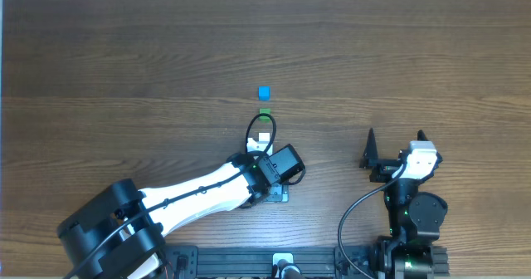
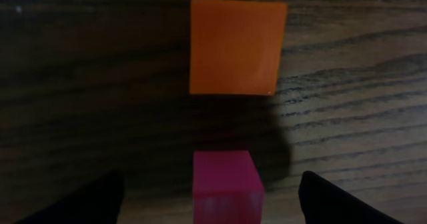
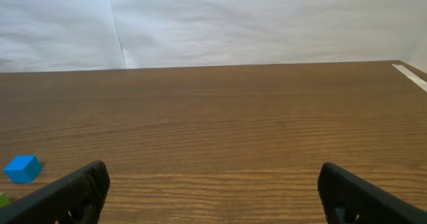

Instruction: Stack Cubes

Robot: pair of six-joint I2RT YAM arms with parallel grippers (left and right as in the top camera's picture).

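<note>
Near the table's middle, my left gripper [image 1: 262, 139] points down, open. In its wrist view a pink cube [image 2: 227, 187] stands on the wood between the two spread fingers [image 2: 87, 201], touching neither. An orange cube [image 2: 237, 45] lies just beyond the pink one, apart from it. A green cube [image 1: 265, 113] peeks out right past the left gripper, and a blue cube [image 1: 264, 92] sits a little farther up the table. My right gripper [image 1: 395, 139] stands open and empty off to the right; its wrist view has the blue cube [image 3: 22, 169] far to the side.
The brown wooden table [image 1: 415, 46] spreads wide around the cubes. A white wall [image 3: 253, 24] rises behind the table's far edge. A pale strip [image 3: 412, 76] lies at the table's far right corner.
</note>
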